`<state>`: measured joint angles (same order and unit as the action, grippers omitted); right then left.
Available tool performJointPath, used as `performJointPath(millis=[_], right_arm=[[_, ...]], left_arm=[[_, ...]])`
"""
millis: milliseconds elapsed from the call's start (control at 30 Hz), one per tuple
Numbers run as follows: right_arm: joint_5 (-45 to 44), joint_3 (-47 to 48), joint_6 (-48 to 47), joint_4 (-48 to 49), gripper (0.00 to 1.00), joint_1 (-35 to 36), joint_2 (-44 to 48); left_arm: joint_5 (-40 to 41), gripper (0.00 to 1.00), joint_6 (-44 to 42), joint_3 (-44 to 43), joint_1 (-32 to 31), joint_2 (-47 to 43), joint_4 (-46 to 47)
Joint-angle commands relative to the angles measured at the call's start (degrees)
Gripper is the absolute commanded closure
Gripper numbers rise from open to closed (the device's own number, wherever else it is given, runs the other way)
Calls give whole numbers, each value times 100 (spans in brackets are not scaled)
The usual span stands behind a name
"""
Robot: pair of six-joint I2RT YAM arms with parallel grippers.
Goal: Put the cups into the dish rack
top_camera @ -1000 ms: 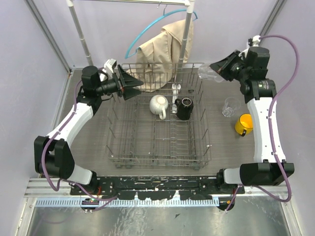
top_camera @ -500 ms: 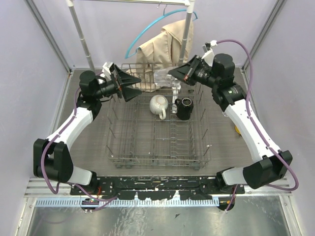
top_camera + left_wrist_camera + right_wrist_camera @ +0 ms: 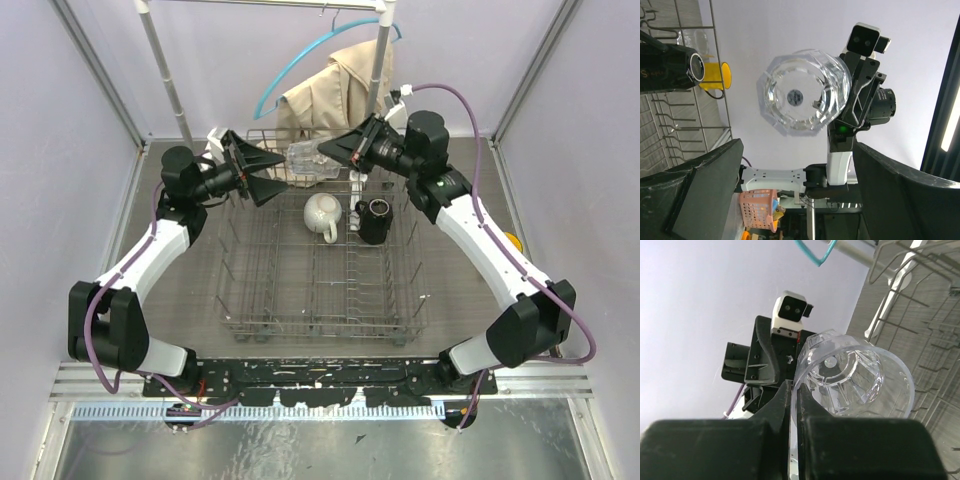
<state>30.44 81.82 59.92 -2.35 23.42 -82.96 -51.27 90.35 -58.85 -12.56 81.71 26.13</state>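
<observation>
My right gripper (image 3: 335, 155) is shut on the rim of a clear glass tumbler (image 3: 308, 160) and holds it on its side above the middle of the back part of the grey wire dish rack (image 3: 320, 325). In the right wrist view the fingertips (image 3: 785, 395) pinch the tumbler's wall (image 3: 855, 375). My left gripper (image 3: 285, 168) is open, empty and faces the tumbler's base (image 3: 805, 92) from close by. A white mug (image 3: 322, 214) and a black mug (image 3: 375, 220) sit in the rack. Only a sliver of the yellow mug (image 3: 514, 240) shows behind the right arm. The second tumbler is hidden in the top view.
A clothes rail of metal poles (image 3: 165, 70) stands behind the rack with a beige garment (image 3: 340, 90) and a blue hanger (image 3: 300, 65) on it. Pale walls close in on both sides. A pink basket (image 3: 757, 210) sits beyond the table.
My right arm swung left with the tumbler from the far right to above the middle of the rack's back part, close to the left gripper. The left arm barely moved.
</observation>
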Motion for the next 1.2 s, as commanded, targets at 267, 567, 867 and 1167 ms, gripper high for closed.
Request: performJointPath(millis=[267, 567, 867, 1167], right_arm=[[156, -1, 429, 1029, 99, 530, -103], [147, 1, 553, 1241, 99, 716, -234], [34, -58, 398, 1183, 100, 708, -185], [8, -84, 402, 1280, 99, 712, -294]], left_arm=[[108, 2, 66, -144, 20, 63, 226], [133, 2, 102, -44, 37, -22, 282], [94, 8, 232, 113, 252, -203, 414], [0, 8, 266, 128, 258, -235, 376]])
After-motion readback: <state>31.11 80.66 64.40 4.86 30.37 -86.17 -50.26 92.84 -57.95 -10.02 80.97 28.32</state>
